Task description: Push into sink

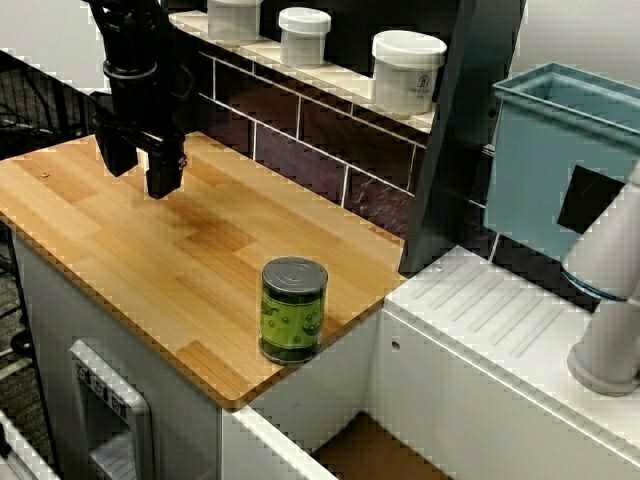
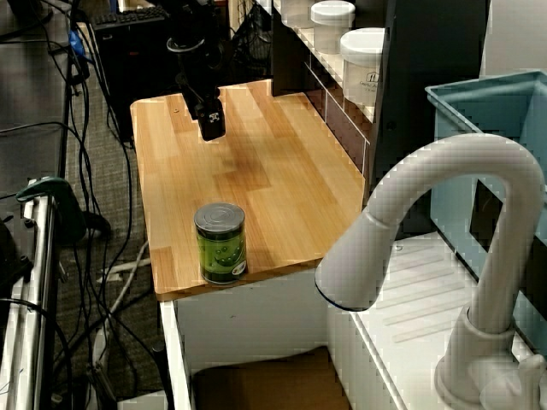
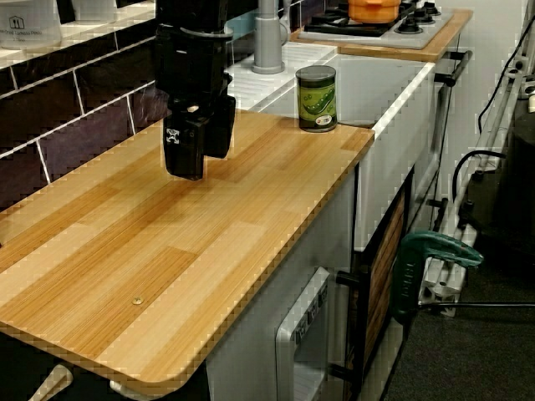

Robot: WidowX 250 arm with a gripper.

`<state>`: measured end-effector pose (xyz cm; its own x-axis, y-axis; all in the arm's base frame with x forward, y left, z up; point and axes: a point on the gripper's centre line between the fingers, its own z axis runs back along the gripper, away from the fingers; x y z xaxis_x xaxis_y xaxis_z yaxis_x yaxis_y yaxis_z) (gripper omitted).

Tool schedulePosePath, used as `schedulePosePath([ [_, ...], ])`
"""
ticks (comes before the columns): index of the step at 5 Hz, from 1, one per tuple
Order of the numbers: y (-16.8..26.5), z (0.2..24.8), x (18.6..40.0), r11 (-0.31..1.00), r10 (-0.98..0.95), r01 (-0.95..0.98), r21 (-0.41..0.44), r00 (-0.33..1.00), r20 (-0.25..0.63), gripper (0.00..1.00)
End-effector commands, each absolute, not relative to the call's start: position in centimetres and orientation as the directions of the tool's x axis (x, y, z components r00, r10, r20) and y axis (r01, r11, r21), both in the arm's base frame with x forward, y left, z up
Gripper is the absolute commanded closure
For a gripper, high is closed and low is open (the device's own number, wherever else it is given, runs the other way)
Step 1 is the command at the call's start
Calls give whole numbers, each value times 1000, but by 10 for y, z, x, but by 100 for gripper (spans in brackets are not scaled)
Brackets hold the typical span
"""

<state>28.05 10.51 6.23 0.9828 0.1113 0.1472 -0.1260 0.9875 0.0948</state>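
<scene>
A green can (image 1: 294, 310) stands upright on the wooden countertop (image 1: 150, 250), close to its edge beside the sink (image 1: 375, 455). The sink's brownish floor shows just below that edge. The can also shows in the side view (image 2: 220, 243) and in the front view (image 3: 317, 98). My black gripper (image 1: 140, 170) hangs over the far end of the countertop, well away from the can. Its two fingers stand apart with wood showing between them, and they hold nothing. The gripper also shows in the other two views (image 2: 211, 124) (image 3: 199, 146).
A white faucet (image 2: 444, 213) arches over the ribbed drainboard (image 1: 500, 310). A light-blue bin (image 1: 560, 160) stands behind it. White jars (image 1: 407, 70) line the shelf above the tiled wall. A stove with an orange pot (image 3: 376, 8) lies past the sink.
</scene>
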Motion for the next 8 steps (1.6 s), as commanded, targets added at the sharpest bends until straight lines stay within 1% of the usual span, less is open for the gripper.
schedulePosePath([
  [1, 105, 62, 280, 987, 111, -126, 95, 983, 147, 0],
  [2, 101, 71, 278, 994, 60, -73, 78, 985, 160, 0],
  [4, 88, 86, 277, 999, -29, 22, 49, 988, 150, 0],
  [5, 70, 81, 268, 992, -123, 117, 44, 982, 145, 0],
  [6, 53, 81, 251, 988, -156, 153, 32, 977, 148, 0],
  [7, 36, 73, 242, 984, -179, 176, 34, 975, 129, 0],
  [8, 19, 67, 242, 985, -172, 170, 29, 977, 126, 0],
])
